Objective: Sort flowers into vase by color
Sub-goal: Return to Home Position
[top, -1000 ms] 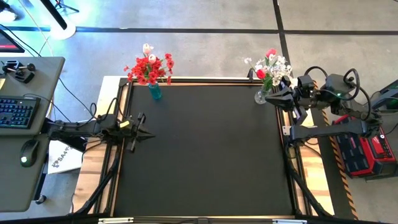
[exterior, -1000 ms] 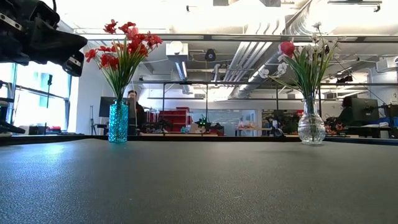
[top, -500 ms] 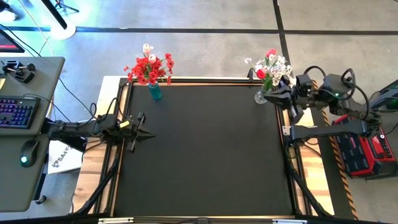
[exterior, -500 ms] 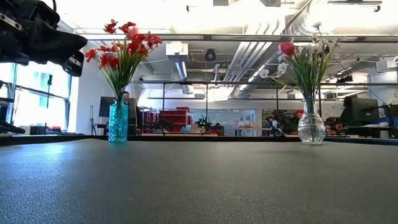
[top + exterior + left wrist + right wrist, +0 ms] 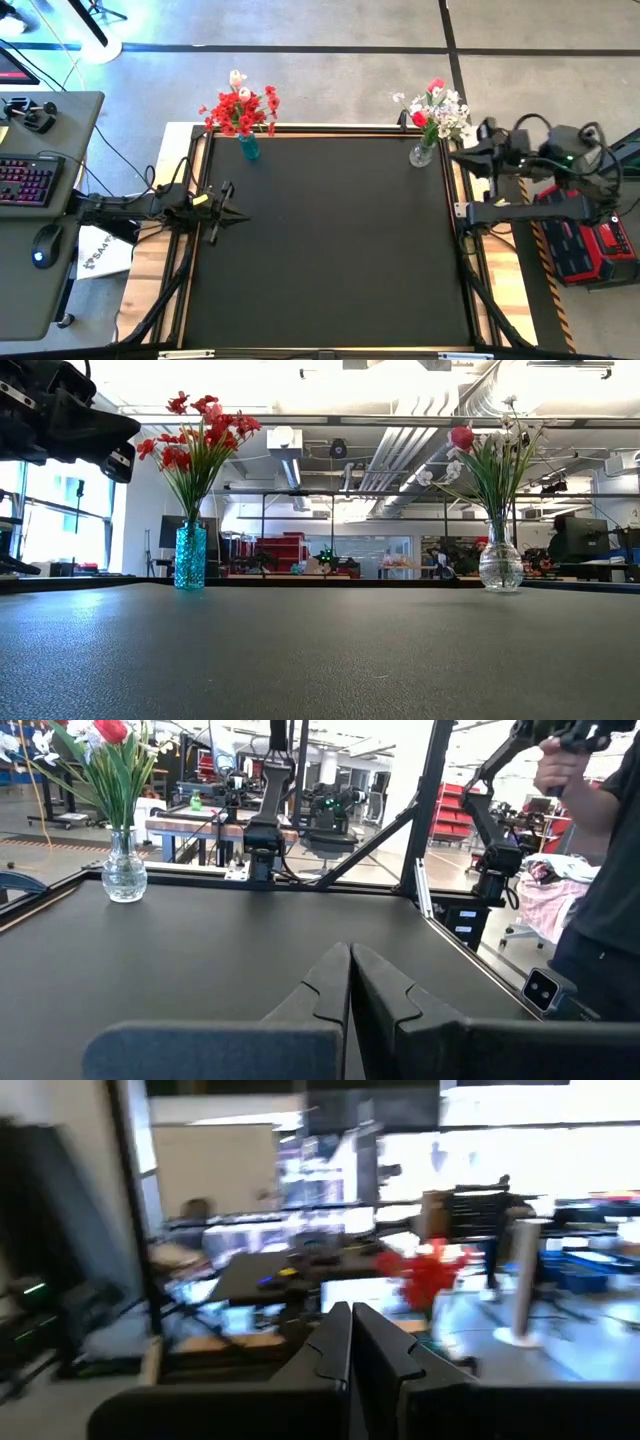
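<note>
A blue vase [image 5: 249, 148] at the table's far left holds red blooms and a pink-white tulip [image 5: 240, 103]; it also shows in the low view [image 5: 190, 557]. A clear glass vase [image 5: 422, 154] at the far right holds white blossoms and a red rose [image 5: 437, 108]; it also shows in the low view [image 5: 500, 568] and the left wrist view [image 5: 124, 880]. My left gripper [image 5: 235, 212] is shut and empty above the table's left edge, its fingers together in its wrist view [image 5: 350, 965]. My right gripper [image 5: 456, 157] is shut and empty just right of the glass vase, fingers together [image 5: 351, 1330].
The black table mat [image 5: 330, 250] lies between the two vases. A desk with a keyboard [image 5: 25, 180] stands off the left side and a red box [image 5: 575, 240] off the right. A person [image 5: 600, 860] stands beyond the table's edge in the left wrist view.
My right gripper has drawn back from the glass vase toward the table's right edge. The vases and flowers have stayed where they were.
</note>
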Available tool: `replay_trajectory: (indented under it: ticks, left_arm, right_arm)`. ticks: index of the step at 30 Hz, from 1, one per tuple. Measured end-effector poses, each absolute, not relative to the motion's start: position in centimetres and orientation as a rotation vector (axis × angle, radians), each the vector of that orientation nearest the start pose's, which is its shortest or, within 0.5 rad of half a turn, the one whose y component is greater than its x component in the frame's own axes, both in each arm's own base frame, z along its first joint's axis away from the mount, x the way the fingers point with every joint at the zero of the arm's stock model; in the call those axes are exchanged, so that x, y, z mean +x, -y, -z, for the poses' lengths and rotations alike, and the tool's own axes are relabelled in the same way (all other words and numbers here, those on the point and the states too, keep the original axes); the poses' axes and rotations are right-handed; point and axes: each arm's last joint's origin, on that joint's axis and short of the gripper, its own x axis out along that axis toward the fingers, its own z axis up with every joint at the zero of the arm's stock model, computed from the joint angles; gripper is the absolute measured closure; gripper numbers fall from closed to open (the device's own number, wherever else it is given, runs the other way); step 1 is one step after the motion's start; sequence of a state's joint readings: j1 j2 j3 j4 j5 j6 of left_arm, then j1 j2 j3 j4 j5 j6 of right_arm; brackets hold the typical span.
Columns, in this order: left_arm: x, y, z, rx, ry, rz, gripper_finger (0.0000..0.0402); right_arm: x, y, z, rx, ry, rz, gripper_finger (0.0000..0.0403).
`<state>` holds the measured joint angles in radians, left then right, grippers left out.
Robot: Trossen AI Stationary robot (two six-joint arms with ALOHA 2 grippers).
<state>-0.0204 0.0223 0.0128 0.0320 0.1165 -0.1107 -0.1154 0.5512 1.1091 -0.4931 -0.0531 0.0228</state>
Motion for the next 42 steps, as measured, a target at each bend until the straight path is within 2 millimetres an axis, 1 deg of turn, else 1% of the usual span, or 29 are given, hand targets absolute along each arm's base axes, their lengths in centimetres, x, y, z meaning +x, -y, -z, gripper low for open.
replay_trajectory:
  ticks: [2, 4, 8, 13, 16, 20, 26, 35, 39, 42]
  left_arm:
    - [9.8, 0.5, -16.9, -0.110, 0.015, 0.138, 0.0401]
    - [9.8, 0.5, -16.9, -0.110, 0.015, 0.138, 0.0401]
    - [9.8, 0.5, -16.9, -0.110, 0.015, 0.138, 0.0401]
    - [9.8, 0.5, -16.9, -0.110, 0.015, 0.138, 0.0401]
    - [9.8, 0.5, -16.9, -0.110, 0.015, 0.138, 0.0401]
    - [9.8, 0.5, -16.9, -0.110, 0.015, 0.138, 0.0401]
    - [9.8, 0.5, -16.9, -0.110, 0.015, 0.138, 0.0401]
    - [9.8, 0.5, -16.9, -0.110, 0.015, 0.138, 0.0401]
    - [9.8, 0.5, -16.9, -0.110, 0.014, 0.138, 0.0401]
    - [9.8, 0.5, -16.9, -0.110, 0.014, 0.138, 0.0401]
  right_arm:
    - [6.0, 0.7, -42.0, 0.040, 0.072, 0.114, 0.0402]
    - [5.8, 0.7, -40.5, 0.062, 0.061, 0.124, 0.0402]
    - [6.0, 0.7, -37.8, 0.139, 0.085, 0.110, 0.0402]
    - [7.2, 0.8, -34.8, 0.199, 0.139, 0.081, 0.0402]
    - [7.2, 0.8, -33.0, 0.218, 0.145, 0.080, 0.0402]
    - [6.7, 0.9, -30.9, 0.213, 0.144, 0.134, 0.0402]
    - [5.4, 0.7, -29.6, 0.206, 0.157, 0.131, 0.0402]
    - [3.8, 0.5, -28.6, 0.203, 0.125, 0.117, 0.0402]
    - [3.8, 0.5, -28.3, 0.200, 0.093, 0.115, 0.0402]
    - [4.1, 0.5, -28.1, 0.191, 0.111, 0.113, 0.0402]
